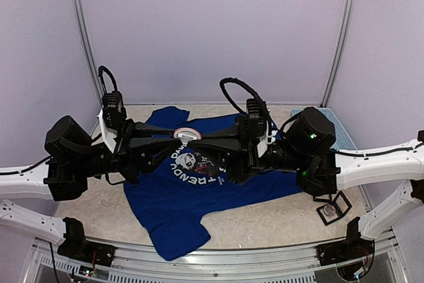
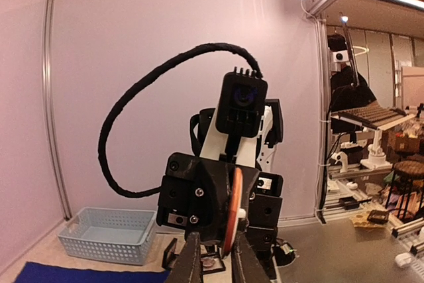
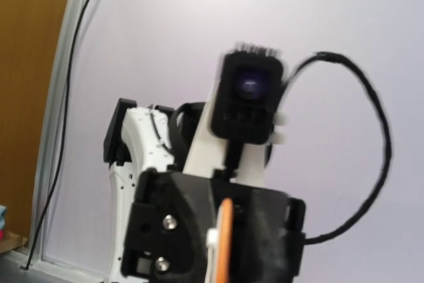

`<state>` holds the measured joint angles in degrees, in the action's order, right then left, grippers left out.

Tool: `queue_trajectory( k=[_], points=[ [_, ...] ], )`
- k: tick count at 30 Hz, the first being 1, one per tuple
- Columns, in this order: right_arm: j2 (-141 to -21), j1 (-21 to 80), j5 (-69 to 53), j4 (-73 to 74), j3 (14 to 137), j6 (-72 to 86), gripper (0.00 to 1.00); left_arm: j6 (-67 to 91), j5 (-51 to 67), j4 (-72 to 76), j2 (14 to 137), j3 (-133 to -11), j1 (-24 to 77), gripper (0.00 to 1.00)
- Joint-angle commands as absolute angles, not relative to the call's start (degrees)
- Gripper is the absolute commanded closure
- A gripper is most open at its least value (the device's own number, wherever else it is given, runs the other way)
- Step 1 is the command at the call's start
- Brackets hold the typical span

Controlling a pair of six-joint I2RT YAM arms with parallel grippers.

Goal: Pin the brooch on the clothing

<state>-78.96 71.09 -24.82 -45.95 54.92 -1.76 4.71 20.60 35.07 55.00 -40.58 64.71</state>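
While the left gripper (image 1: 167, 138) is reaching in from its side, its fingers (image 2: 192, 256) are standing narrowly apart with the brooch (image 1: 185, 134) rising edge-on between them. The left wrist view is showing a thin orange-and-white disc there, and I cannot tell whether the pads are actually pressing on it. The right gripper (image 1: 207, 138) is pointing straight at the left one from the opposite side, its tip meeting the same disc. Its own fingers are not showing in the right wrist view and are only faintly visible in black shadow from above, but they are closed. From above, the brooch is appearing as a round white face with a reddish rim, hanging between the two tips and above the chest of the clothing (image 1: 172, 210). That royal-blue T-shirt is lying flat on the table (image 1: 265, 220) under both arms, one sleeve pointing toward the far wall and a corner of the cloth trailing toward the near edge. Its round print (image 1: 195, 164) with white lettering is peeking out just below the two grippers. A light-blue plastic basket (image 1: 338, 124) is sitting by the far right corner behind the right arm, and a small black-framed object (image 1: 334, 207) is resting on the table near the right arm's base.
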Motion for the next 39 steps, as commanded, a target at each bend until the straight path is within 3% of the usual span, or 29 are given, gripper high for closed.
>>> queue_trajectory(
  k=[1, 5, 8, 10, 13, 19, 20, 24, 25, 26, 30, 34, 39],
  points=[
    [-79.56, 71.45, -25.94, -49.53, 56.59, -0.62, 1.00, 4.88, 20.43, 36.71, 54.50, -42.19, 65.00, 0.94],
    [-80.10, 71.41, -25.68, -47.62, 57.27, -0.63, 1.00, 4.63, 21.14, 35.80, 54.70, -43.26, 65.12, 0.98],
    [-80.26, 71.45, -25.62, -46.76, 57.29, -0.85, 1.00, 3.70, 21.39, 34.05, 55.38, -44.12, 65.52, 0.89],
    [-80.04, 71.46, -25.34, -46.41, 57.15, -1.00, 1.00, 3.58, 21.66, 33.62, 55.99, -44.29, 65.57, 0.88],
    [-79.96, 71.45, -25.14, -46.25, 57.08, -1.10, 1.00, 3.41, 21.89, 34.18, 56.19, -44.15, 65.75, 1.00],
    [-79.26, 71.43, -24.34, -43.69, 57.37, -1.37, 1.00, 2.13, 20.37, 31.71, 55.24, -44.13, 66.12, 1.00],
    [-78.57, 71.22, -23.73, -41.65, 57.58, -1.63, 0.95, 1.92, 19.19, 30.52, 54.94, -44.24, 66.13, 1.00],
    [-72.37, 68.09, -23.06, -22.94, 60.41, -2.69, 0.17, 0.22, 10.77, 17.86, 54.15, -48.74, 66.13, 1.00],
    [-70.75, 66.46, -25.50, -16.73, 62.14, -2.83, 0.09, -0.60, 8.50, 13.52, 54.27, -50.51, 66.10, 1.00],
    [-69.54, 65.05, -26.96, -9.50, 64.08, -3.20, 0.07, -1.82, 6.79, 8.91, 54.60, -52.16, 66.12, 1.00],
    [-68.36, 61.55, -24.53, 11.10, 72.46, -3.60, 0.08, -4.65, 4.12, -6.84, 56.49, -59.11, 66.12, 1.00],
    [-72.41, 61.52, -21.35, 20.67, 79.42, -4.15, 0.29, -5.93, 4.10, -15.72, 59.61, -64.37, 66.11, 1.00],
    [-77.27, 61.47, -24.65, 22.53, 84.71, -5.43, 0.44, -6.10, 4.63, -18.46, 62.24, -67.12, 66.39, 1.00]
  ],
)
